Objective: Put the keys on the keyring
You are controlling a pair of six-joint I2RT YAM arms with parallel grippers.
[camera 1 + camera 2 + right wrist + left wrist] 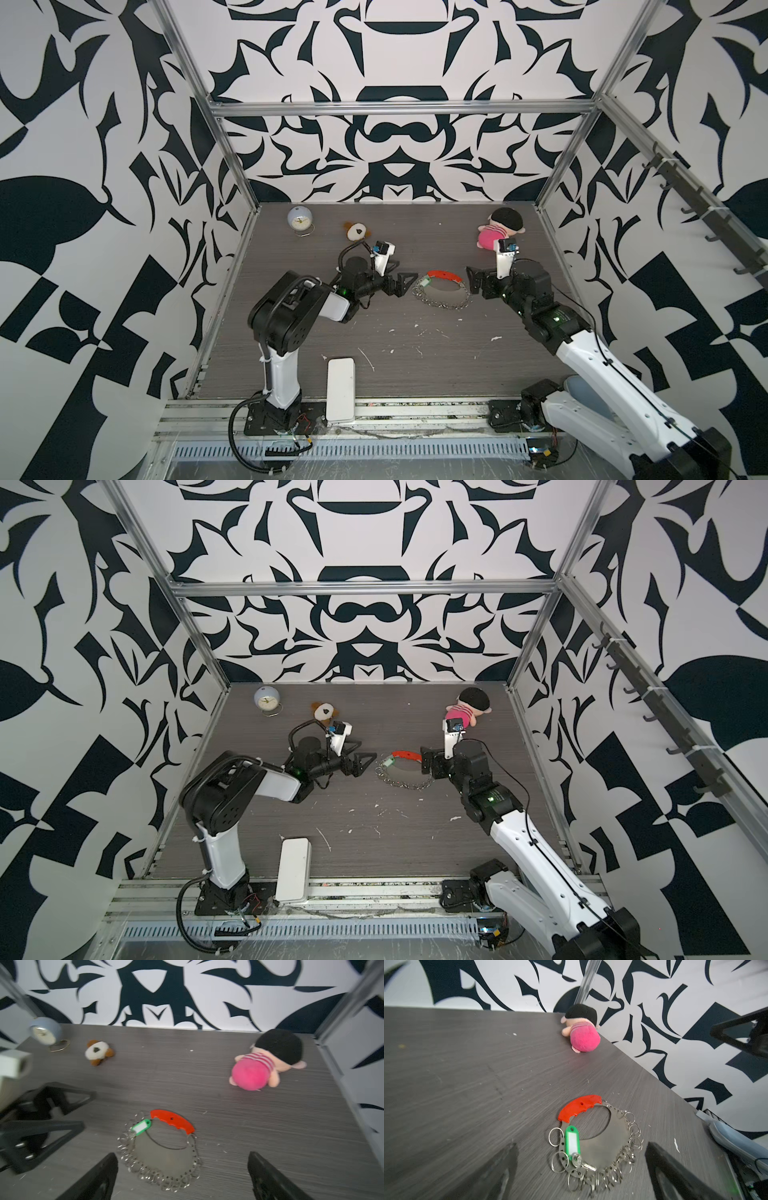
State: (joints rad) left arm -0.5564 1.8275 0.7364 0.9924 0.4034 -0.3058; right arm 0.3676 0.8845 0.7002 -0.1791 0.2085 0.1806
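The keyring [442, 297] [401, 776] lies flat on the grey table between my two grippers. It is a grey metal crescent [604, 1147] [166, 1157] rimmed with several silver rings and closed by a red-orange bar [579, 1108] [172, 1121]. A small silvery key [581, 1162] with a green tag [571, 1141] [141, 1126] rests on the crescent's edge; I cannot tell if it is hooked on. My left gripper [409, 284] [368, 762] [582, 1145] stands open just left of the ring. My right gripper [471, 284] [426, 762] [182, 1155] stands open just right of it. Neither holds anything.
At the back stand a small round clock [299, 219], a brown-and-white plush [356, 232] and a pink doll [496, 235] near the right wall. A white box [340, 388] lies at the front edge by the left arm's base.
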